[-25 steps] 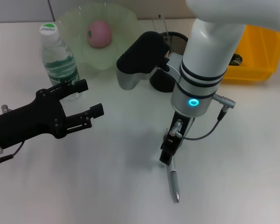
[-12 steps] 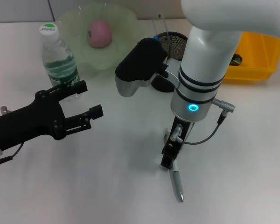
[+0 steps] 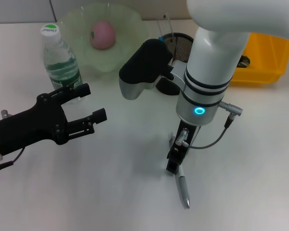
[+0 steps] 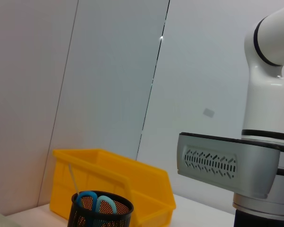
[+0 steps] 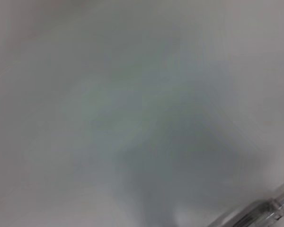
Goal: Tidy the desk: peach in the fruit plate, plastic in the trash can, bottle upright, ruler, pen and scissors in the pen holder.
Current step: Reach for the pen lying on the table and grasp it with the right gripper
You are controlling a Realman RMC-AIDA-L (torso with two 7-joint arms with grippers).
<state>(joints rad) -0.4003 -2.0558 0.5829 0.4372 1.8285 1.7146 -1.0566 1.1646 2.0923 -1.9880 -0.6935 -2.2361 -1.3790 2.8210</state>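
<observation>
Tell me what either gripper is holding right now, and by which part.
The right gripper is down at the middle of the pen on the desk; an actual grip cannot be told. The left gripper is open and empty.

We think this is a robot lab or test room set up like an office desk. We see a plain white table with a few desk things on it and not much else. There is a black mesh pen holder with blue scissors inside, and a yellow plastic bin sits just behind it. A pen lies on the table. A water bottle stands near a pale green plate with a pink peach in it. Behind the table we see bare grey wall panels, like in a work room, not a home.
</observation>
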